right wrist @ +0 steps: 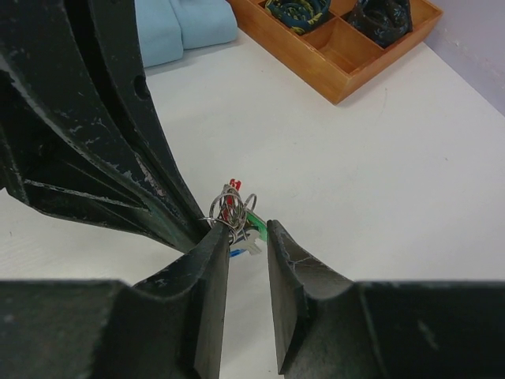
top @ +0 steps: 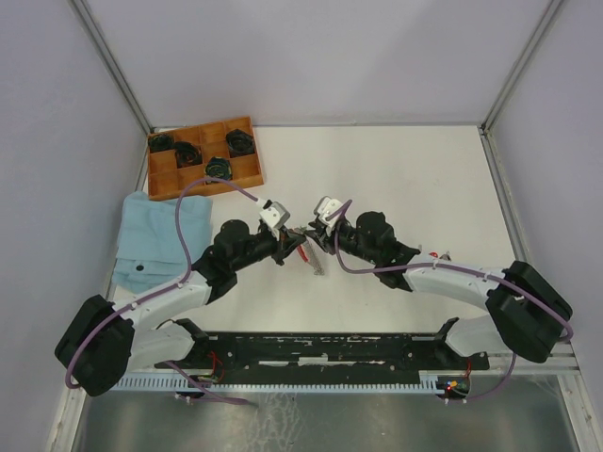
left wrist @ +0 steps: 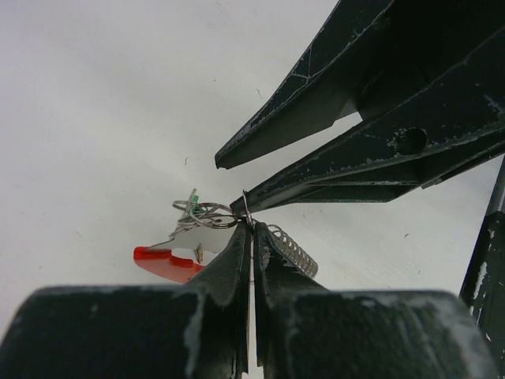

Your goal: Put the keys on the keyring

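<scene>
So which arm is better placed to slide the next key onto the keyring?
Right. The right fingers stand apart beside the keys, free to pinch one. The left fingers are shut on the keyring and probably should just hold it.

Left gripper, its fingers pressed together on the thin wire of the keyring above the white surface. Right gripper occupied the upper right, fingers apart, its lower tip touching the ring. A red piece lay left of the ring and a chain lay to its right.

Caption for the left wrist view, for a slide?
Left gripper shut on the keyring, right gripper open beside it.
</scene>
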`<state>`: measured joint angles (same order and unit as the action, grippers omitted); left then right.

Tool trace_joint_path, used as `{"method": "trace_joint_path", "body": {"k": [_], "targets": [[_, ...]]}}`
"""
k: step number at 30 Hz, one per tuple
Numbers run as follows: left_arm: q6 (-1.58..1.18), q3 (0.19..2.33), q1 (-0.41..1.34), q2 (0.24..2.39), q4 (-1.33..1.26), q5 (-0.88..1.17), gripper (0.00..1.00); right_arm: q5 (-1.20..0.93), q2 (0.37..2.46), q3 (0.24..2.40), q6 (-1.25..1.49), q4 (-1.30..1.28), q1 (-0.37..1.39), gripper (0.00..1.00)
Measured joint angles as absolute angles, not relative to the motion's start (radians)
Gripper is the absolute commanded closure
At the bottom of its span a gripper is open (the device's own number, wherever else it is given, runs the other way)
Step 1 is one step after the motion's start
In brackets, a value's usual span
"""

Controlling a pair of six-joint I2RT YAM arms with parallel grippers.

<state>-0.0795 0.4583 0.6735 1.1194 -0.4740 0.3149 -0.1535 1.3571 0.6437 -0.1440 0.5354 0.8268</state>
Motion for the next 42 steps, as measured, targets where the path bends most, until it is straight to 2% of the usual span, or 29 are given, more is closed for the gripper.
{"method": "trace_joint_path", "body": {"k": [3,8,11,16,21,31,42], "targets": [[-0.093,0.455,0.671,1.120,-0.475,0.314,0.97,-0.155,1.366,0.644,-0.141,0.545,0.830,0.74],[-0.114,0.451,0.669,1.127,-0.493,0.310,0.97,-0.156,1.378,0.644,-0.138,0.561,0.834,0.91],[-0.119,0.451,0.669,1.128,-0.497,0.304,0.90,-0.153,1.378,0.644,-0.138,0.564,0.837,0.99],[-0.119,0.441,0.669,1.127,-0.513,0.297,0.78,-0.146,1.374,0.643,-0.145,0.555,0.837,0.99],[-0.119,0.438,0.670,1.127,-0.521,0.297,0.73,-0.134,1.355,0.640,-0.157,0.522,0.836,0.99],[-0.118,0.438,0.661,1.126,-0.525,0.306,0.72,-0.143,1.345,0.640,-0.185,0.490,0.836,0.99],[-0.065,0.438,0.609,1.127,-0.526,0.415,0.69,-0.180,1.334,0.640,-0.230,0.453,0.836,0.99]]}}
